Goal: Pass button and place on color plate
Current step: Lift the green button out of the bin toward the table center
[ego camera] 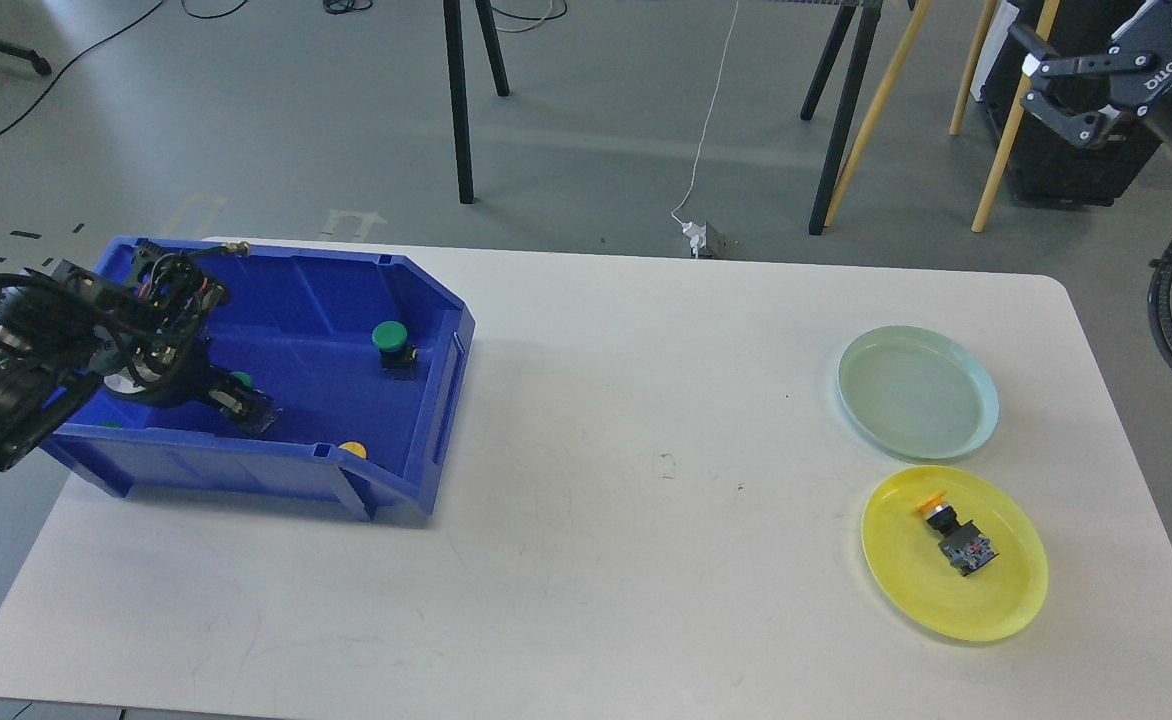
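A blue bin (246,470) stands at the table's left. In it are a green-capped button (390,340) at the back right and a yellow cap (353,449) by the front wall. My left gripper (246,408) reaches down into the bin's left part, and a second green cap (239,379) shows right at its dark fingers; the fingers cannot be told apart. At the right lie an empty pale green plate (918,392) and a yellow plate (906,580) holding an orange-capped button (956,535). My right gripper (1041,92) is open and empty, high above the far right.
A green speck (111,424) shows at the bin's front left corner. Stand legs (461,120) and wooden poles (876,110) are on the floor behind the table. A black cable loop (1171,310) hangs at the right edge.
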`<action>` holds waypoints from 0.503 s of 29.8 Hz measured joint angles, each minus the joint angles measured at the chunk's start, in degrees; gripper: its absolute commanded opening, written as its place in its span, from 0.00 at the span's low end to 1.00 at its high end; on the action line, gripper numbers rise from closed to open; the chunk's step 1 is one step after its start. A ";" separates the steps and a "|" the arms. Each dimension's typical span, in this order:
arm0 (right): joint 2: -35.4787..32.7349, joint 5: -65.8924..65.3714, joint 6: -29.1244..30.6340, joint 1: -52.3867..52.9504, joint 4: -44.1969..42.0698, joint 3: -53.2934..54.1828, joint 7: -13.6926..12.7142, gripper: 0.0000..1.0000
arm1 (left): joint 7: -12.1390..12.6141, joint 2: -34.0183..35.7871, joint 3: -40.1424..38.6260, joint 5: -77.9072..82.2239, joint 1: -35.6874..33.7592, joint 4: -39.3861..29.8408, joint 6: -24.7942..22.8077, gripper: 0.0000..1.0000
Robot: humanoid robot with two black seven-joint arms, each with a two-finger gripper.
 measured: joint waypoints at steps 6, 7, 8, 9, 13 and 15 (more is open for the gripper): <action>-0.01 0.00 -0.01 -0.24 0.00 0.00 0.00 1.00 | 0.00 0.31 0.11 0.34 0.03 -0.07 0.00 0.00; 0.00 0.00 -0.04 -0.24 0.00 0.00 0.00 1.00 | 0.00 0.33 0.11 0.34 0.03 -0.07 0.00 0.00; 0.00 0.00 -0.07 -0.28 0.00 -0.01 0.00 1.00 | 0.00 0.34 0.10 0.30 0.03 -0.07 0.00 0.00; 0.02 0.00 -0.09 -0.36 0.00 -0.02 0.00 1.00 | 0.01 0.35 0.10 0.19 0.03 -0.13 0.01 0.00; 0.05 0.00 -0.19 -0.77 0.00 -0.08 0.00 1.00 | 0.03 0.40 -0.85 -1.00 -1.14 -1.09 0.02 0.00; 0.06 0.00 -0.24 -1.02 0.00 -0.09 0.00 1.00 | 0.02 1.54 -1.32 -4.24 -2.84 -2.94 0.03 0.00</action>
